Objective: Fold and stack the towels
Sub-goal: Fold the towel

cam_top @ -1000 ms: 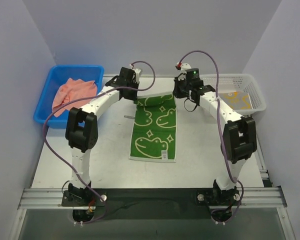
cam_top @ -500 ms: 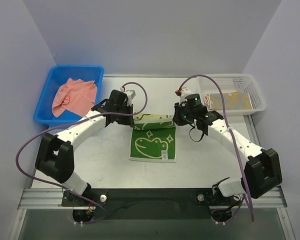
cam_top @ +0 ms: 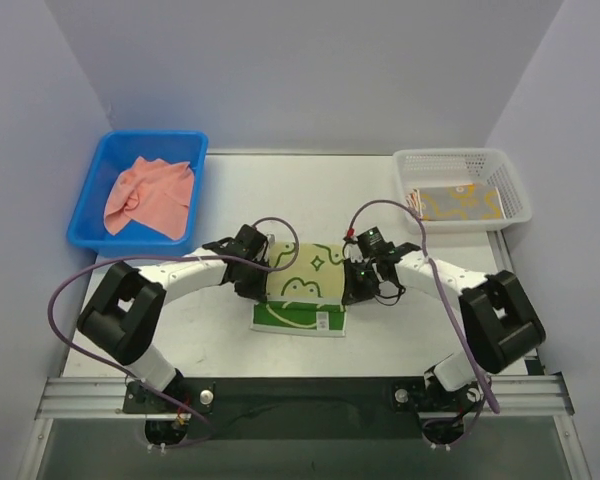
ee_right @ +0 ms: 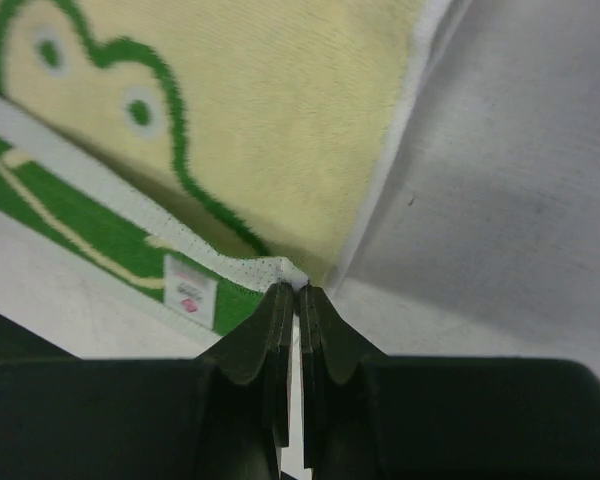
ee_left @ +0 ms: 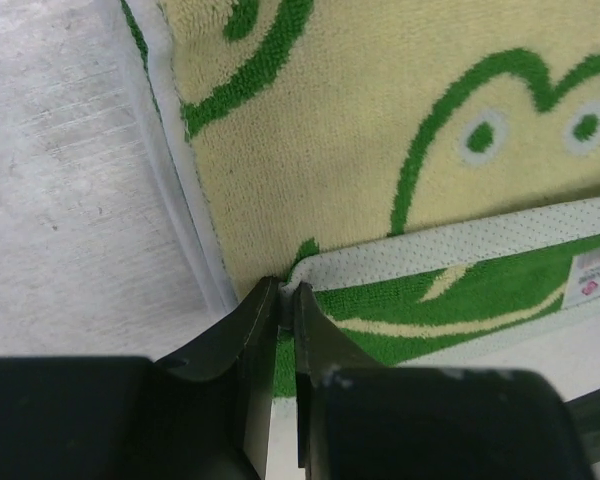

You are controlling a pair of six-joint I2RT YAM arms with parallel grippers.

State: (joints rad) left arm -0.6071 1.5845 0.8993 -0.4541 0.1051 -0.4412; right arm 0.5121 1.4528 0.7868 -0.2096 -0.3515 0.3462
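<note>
Left claw (ee_left: 285, 291), right claw (ee_right: 298, 291) pinch towel (cam_top: 310, 272) (underlayer mostly hidden).

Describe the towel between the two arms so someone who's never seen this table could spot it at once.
On the table, midway between the blue bin and the white basket, lies a folded towel, pinched by the left gripper and the right gripper. It alone is pale yellow with green outlines; the pink cloth and the yellow cloth carry no green.
</note>
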